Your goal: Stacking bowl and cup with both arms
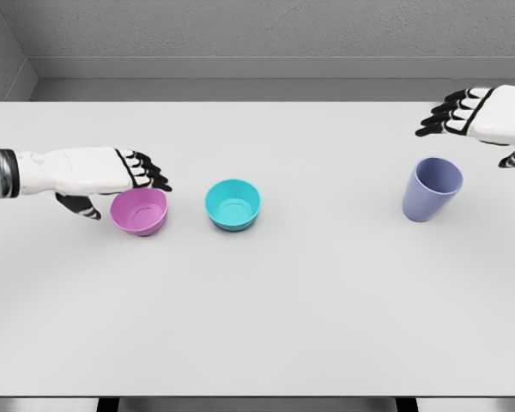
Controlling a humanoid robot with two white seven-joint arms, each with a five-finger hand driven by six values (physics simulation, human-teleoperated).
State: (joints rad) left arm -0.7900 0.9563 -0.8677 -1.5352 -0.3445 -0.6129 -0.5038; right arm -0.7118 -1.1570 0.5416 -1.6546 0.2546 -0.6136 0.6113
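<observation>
- Head view looks down on one white table [257, 326], with two bowls and one cup standing on it – three vessels in all, and two hands.
- First bowl: a pink bowl [139, 211], upright, on the left part of the table.
- Second bowl: a teal bowl [233, 204], upright, just to the right of the pink one; the two sit near each other but apart, with a strip of table between them.
- One lavender cup [432, 189] stands mouth-up, well apart from both bowls, on the right side of the table.
- Left hand [112, 176] comes in from the left edge and sits at the pink bowl's upper left rim – its dark fingertips [154, 178] reach over the rim, thumb hanging below beside the bowl's outer wall. The fingers are extended and loose, grasping nothing; whether they touch the rim cannot be told.
- Right hand [485, 120] enters from the right edge, above and to the right of the cup, clear of it. Its fingers stretch out toward the left, relaxed, holding nothing.
</observation>
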